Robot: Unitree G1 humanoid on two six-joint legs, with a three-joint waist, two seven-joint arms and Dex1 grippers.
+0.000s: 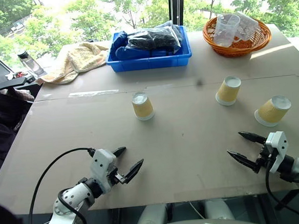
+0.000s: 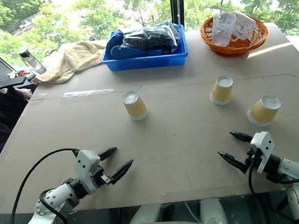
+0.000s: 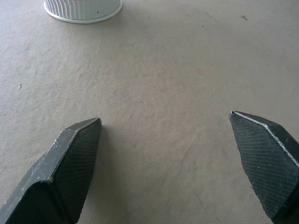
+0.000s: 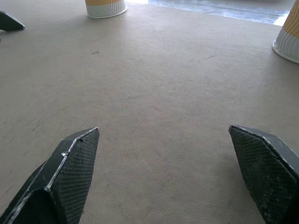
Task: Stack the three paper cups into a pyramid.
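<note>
No readable text, labels, brands or numbers on anything in view

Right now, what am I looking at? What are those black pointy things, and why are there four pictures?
It is a robot with two arms at a table. The black pointy things are its pinchers: the left gripper and the right gripper. Both are open and hold nothing.

Two pictures come from cameras in the robot's head, looking down over its arms. The other two come from a camera on each wrist, so you see each pincher's fingers up close.

On the table stand three paper cups, upside down and apart: one in the middle and two on the right. At the back are a blue bin of bagged things, a wicker basket with clear plastic cups, and a towel.
</note>
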